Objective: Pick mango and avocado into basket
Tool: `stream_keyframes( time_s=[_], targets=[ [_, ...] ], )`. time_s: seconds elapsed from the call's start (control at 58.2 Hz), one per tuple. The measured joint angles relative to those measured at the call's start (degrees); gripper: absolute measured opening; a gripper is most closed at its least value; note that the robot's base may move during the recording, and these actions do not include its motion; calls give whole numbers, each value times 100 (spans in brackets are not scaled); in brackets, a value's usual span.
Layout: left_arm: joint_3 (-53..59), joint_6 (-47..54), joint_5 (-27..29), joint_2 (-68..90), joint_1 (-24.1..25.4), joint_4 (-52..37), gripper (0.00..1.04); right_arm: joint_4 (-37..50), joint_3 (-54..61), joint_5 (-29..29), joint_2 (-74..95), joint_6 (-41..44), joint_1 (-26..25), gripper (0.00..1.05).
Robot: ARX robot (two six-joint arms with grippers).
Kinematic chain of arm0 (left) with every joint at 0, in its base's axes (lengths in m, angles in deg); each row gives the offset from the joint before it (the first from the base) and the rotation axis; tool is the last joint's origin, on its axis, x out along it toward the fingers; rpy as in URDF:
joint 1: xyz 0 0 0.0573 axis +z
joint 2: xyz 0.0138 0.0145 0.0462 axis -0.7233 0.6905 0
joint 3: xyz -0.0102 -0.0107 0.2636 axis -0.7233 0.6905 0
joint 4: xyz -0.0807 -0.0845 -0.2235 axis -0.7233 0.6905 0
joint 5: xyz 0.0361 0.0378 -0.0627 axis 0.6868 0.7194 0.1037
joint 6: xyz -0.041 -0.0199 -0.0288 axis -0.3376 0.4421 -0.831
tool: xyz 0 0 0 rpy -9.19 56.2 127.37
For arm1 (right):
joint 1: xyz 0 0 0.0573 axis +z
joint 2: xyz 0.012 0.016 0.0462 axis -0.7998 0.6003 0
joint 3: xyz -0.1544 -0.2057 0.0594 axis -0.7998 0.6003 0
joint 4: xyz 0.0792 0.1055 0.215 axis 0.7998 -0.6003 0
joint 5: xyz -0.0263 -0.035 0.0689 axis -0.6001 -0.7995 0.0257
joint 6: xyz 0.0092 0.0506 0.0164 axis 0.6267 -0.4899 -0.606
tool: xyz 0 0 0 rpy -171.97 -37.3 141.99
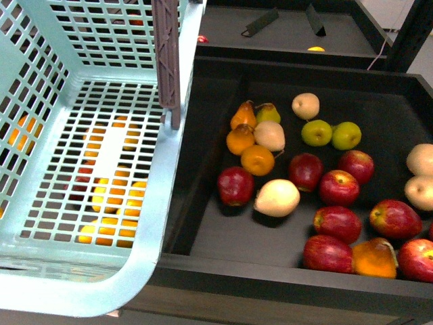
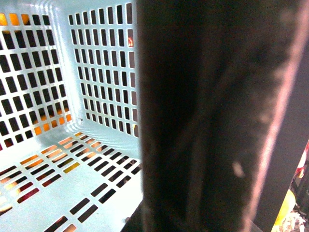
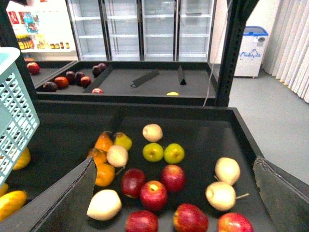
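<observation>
The basket hangs over the mango, judged such by its oblong yellow-orange form. A reach there is blocked by the slotted floor, and collision is risked. No avocado is made out. The left gripper's state cannot be told. Right of the basket, well apart from the mango, the right gripper is spread open by red apples, with orange pears off to its left, easily mistaken for mango.

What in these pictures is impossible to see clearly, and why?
Left wrist view: a blurred dark shape near the lens hides half the picture; the left jaws cannot be made out.
Front view: fruit under the basket shows only through its slots.
Front view: the yellow thing in the far tray is too small to name.
</observation>
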Motion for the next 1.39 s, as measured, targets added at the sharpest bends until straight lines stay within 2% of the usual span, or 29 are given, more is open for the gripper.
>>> stream_keyframes(
  time_s=[1.392],
  targets=[
    [0, 42, 131, -4, 68, 0, 6, 0, 2, 44, 4, 2, -9, 97]
  ],
)
